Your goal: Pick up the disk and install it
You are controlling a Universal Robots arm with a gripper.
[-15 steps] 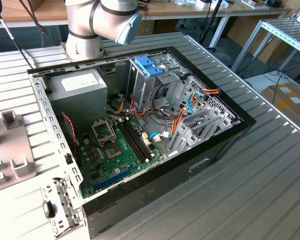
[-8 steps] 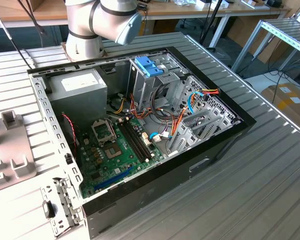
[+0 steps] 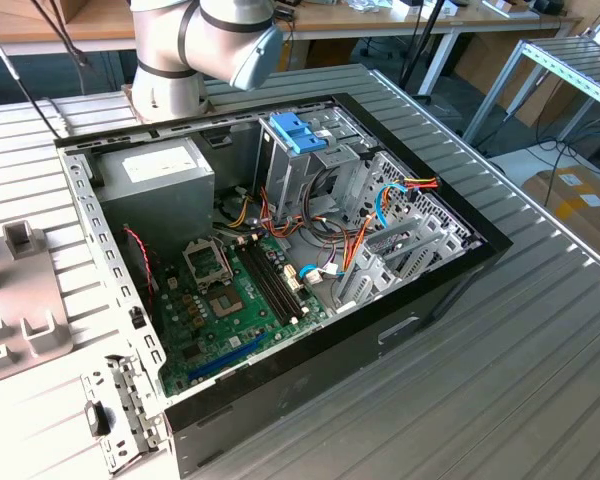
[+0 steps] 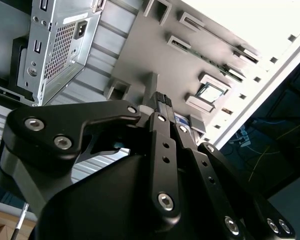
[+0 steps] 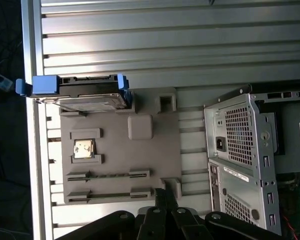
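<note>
The disk [image 5: 85, 95], a silver metal drive in a bright blue carrier, rests at one end of a grey fixture plate [image 5: 120, 160] in the first wrist view. My gripper [image 5: 165, 194] hangs above the opposite edge of that plate, well apart from the disk. Its two black fingers are pressed together with nothing between them. In the second wrist view the gripper [image 4: 160, 99] points at the same plate [image 4: 140, 45], fingers together. The open computer case [image 3: 450, 275] lies on the table in the exterior view.
The case holds a green motherboard [image 3: 235, 300], a grey power supply [image 3: 155, 175], a pale blue latch [image 3: 298, 130] and metal drive cages [image 3: 400, 240]. The case's rear panel [image 5: 242, 150] lies beside the plate. A small chip [image 5: 83, 148] sits in a plate pocket. The table top is ribbed aluminium [image 3: 540, 380].
</note>
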